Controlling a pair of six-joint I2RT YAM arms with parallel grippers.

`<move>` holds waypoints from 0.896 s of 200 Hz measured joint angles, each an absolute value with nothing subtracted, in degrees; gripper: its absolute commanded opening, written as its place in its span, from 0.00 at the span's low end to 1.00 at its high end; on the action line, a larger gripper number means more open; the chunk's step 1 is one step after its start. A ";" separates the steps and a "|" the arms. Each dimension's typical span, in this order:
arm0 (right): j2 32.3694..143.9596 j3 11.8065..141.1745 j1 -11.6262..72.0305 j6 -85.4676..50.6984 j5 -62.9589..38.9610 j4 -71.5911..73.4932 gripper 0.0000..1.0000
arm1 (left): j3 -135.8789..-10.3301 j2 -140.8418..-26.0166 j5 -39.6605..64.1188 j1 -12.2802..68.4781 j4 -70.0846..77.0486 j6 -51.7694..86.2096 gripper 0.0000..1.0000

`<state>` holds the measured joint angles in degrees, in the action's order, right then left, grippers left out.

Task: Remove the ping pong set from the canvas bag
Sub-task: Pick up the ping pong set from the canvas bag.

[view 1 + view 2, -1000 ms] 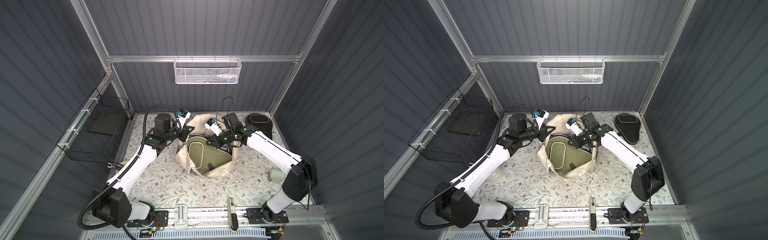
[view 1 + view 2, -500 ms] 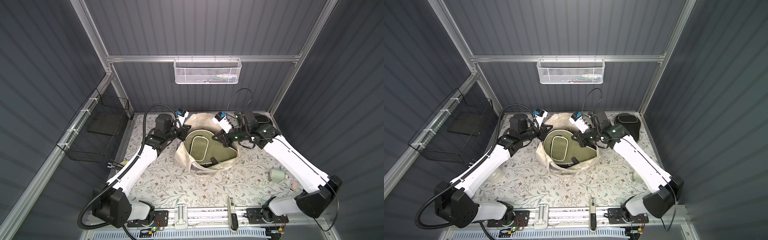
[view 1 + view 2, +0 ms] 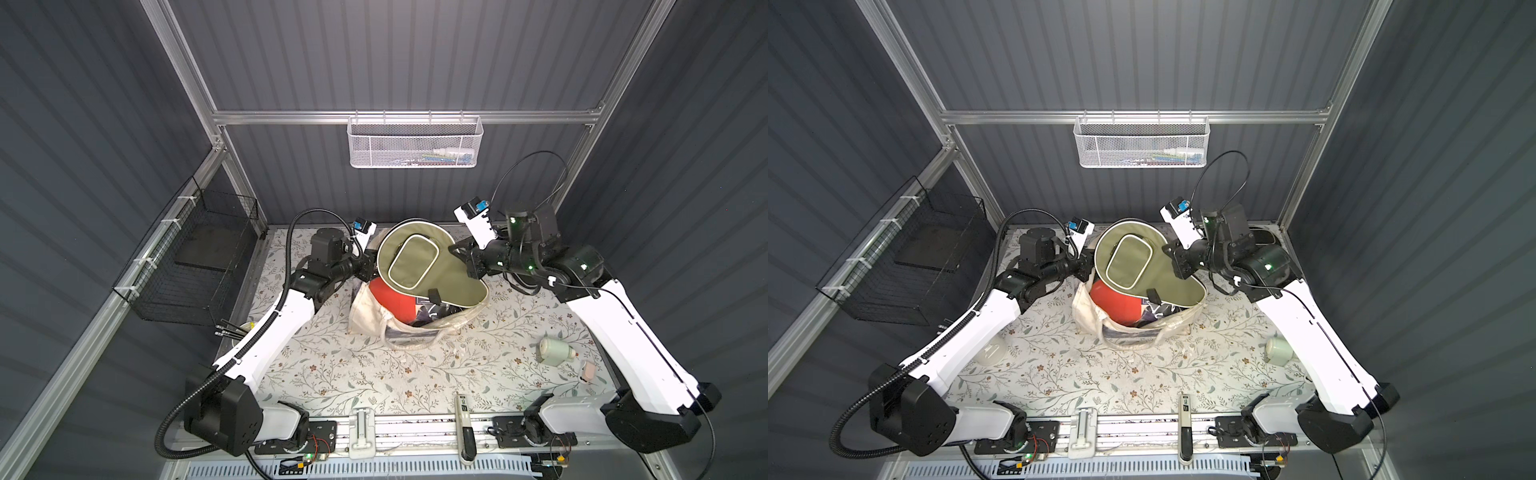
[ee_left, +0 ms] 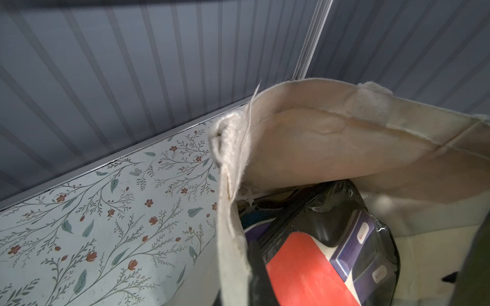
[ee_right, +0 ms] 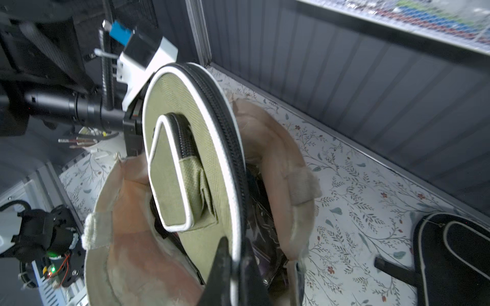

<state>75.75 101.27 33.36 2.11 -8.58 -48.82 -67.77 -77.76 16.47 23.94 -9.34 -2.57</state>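
Ping pong set [image 3: 390, 298]: mostly inside the bag [image 3: 365, 309]. One piece is lifted and one lies out on the table [image 3: 332, 374].

Olive case [image 3: 419, 266]: in the air over the bag mouth, tilted, pocket side up. Its round head points toward the back wall. The handle end sits lower, over the bag's right rim; I cannot tell whether it touches the rim there.

Right gripper [image 5: 234, 249]: closed on the olive case, fingers pinching its white-piped edge. In both top views it sits at the case's right edge.

Left gripper [image 3: 368, 268]: at the bag's left rim, just beside the case's head. The fingers are hidden by fabric and case. In the left wrist view the raised rim runs straight in toward them, so it reads as closed on the bag's rim.

Bag: mid-table, toward the back, with the mouth open upward and the cream lining showing. A handle loop lies slack at the front.

Red pack [image 4: 305, 270]: inside the bag in clear wrap, against the left wall. Darker items sit beside it, mostly hidden.

Black case [image 5: 450, 262]: flat on the table near the back right corner, apart from the bag, behind the right arm.

Other:
- White basket [image 3: 415, 143] on the back rail.
- Black basket [image 3: 195, 266] on the left wall.
- Pale cup [image 3: 555, 351] on its side, near the right forearm.
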 measured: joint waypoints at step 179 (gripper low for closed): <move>67.48 108.29 18.24 -1.13 1.72 -56.42 0.00 | -66.15 -77.76 16.53 23.94 -7.64 -2.55 0.00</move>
<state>67.48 108.29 18.24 -1.13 1.72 -56.42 -66.15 -77.76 16.53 23.94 -7.64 -2.55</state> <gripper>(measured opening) 0.058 0.072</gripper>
